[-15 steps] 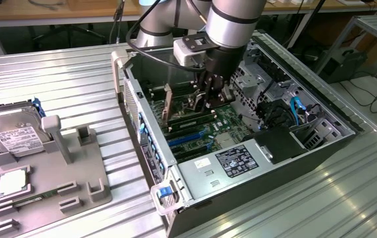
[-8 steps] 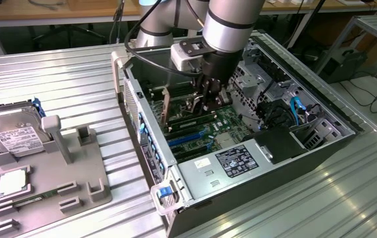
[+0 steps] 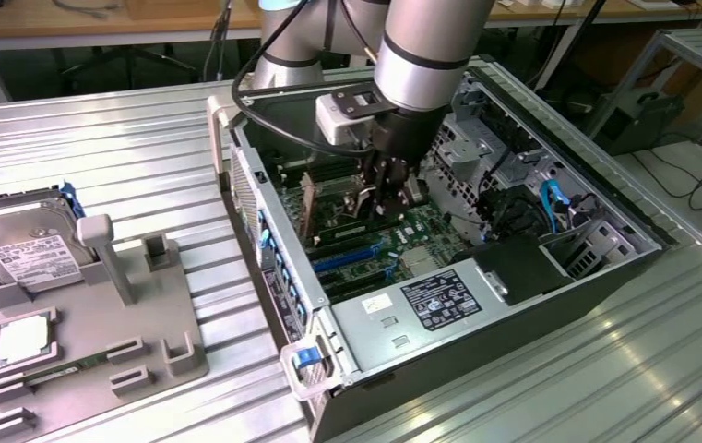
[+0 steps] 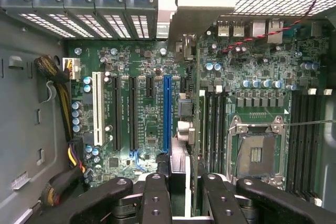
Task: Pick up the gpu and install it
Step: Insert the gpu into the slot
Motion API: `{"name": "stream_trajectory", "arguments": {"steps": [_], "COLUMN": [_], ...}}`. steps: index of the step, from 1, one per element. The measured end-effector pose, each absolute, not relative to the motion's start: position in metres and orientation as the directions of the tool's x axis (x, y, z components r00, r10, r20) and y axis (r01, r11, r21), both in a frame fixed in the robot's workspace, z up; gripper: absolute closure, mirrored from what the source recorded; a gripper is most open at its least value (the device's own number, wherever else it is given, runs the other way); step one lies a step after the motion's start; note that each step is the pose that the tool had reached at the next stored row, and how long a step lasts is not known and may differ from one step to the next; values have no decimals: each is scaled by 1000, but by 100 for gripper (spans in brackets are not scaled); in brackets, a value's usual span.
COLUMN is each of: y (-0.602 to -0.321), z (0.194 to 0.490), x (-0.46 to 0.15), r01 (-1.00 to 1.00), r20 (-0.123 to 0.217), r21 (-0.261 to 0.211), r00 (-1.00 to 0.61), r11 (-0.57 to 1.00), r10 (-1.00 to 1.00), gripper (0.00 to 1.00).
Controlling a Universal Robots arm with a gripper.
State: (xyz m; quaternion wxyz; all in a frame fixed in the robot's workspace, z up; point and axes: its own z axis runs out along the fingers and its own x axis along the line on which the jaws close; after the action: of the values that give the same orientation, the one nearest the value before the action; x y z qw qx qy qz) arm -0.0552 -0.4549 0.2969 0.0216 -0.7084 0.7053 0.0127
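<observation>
Pincer [image 3: 375, 198]: we see it lowered inside the open computer case [image 3: 597, 277], its fingers [image 4: 155, 198] closed on the gpu [image 4: 178, 163].
Gpu: held edge-on straight below the pincer, long axis running along the blue slot [image 4: 167, 114], just beside it.
Hidden: card's lower edge and bracket; whether it has met a slot we probably cannot judge.

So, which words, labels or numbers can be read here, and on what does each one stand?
None can be read.
Hard drive: white label, print too small.
Black sticker on the case's silver box: print blurred.
Motherboard: white markings by the slots, too small.
The gpu in the gripper: no text seen.
</observation>
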Motion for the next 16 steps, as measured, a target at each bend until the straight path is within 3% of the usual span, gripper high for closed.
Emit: {"name": "stream_trajectory", "arguments": {"steps": [16], "y": [-466], "z": [276], "x": [-61], "r01": [-1000], "r20": [-48], "r21": [-12], "r00": [5], "r11": [-4], "r10": [-999], "gripper": [72]}}
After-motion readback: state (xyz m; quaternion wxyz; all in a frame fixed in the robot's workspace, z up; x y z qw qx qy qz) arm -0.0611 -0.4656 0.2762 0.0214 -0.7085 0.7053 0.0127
